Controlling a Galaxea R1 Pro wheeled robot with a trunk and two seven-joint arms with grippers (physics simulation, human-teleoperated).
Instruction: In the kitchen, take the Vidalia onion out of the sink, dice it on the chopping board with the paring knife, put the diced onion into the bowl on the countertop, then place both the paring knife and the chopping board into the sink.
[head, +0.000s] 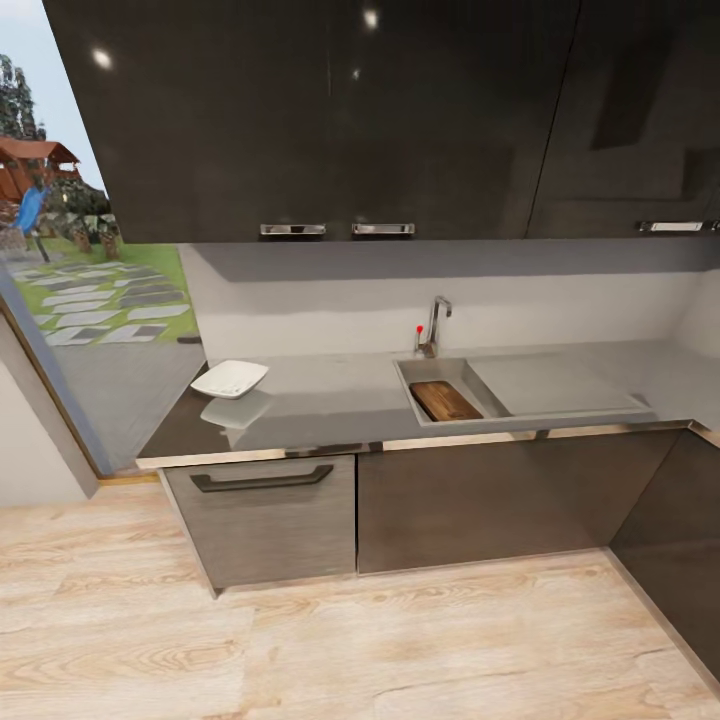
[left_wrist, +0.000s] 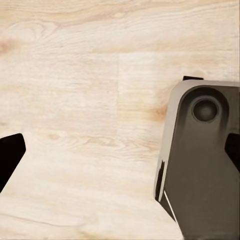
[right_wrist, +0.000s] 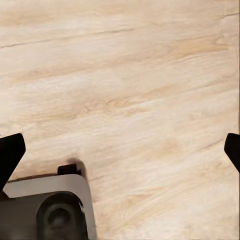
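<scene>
Chopping board (head: 445, 400) lies in the sink (head: 432, 368); bowl (head: 230, 378) sits near the surface's left edge. Both claws hang apart over wood flooring. Approaching squarely seems wise.

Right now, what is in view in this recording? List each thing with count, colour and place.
Shallow white squarish bowl: one, on the grey countertop's left end.
Dark brown wooden chopping board: one, lying in the grey steel sink basin.
Chrome angular tap: one, red-tipped lever, behind the sink.
Glossy dark-grey wall cabinets: chrome handles, above the counter.
Dark base cabinets: under the counter.
Light wood floor: in front.
Window: left, garden outside.
Left gripper: black fingertips wide apart, over floor.
Right gripper: same, open over floor.
</scene>
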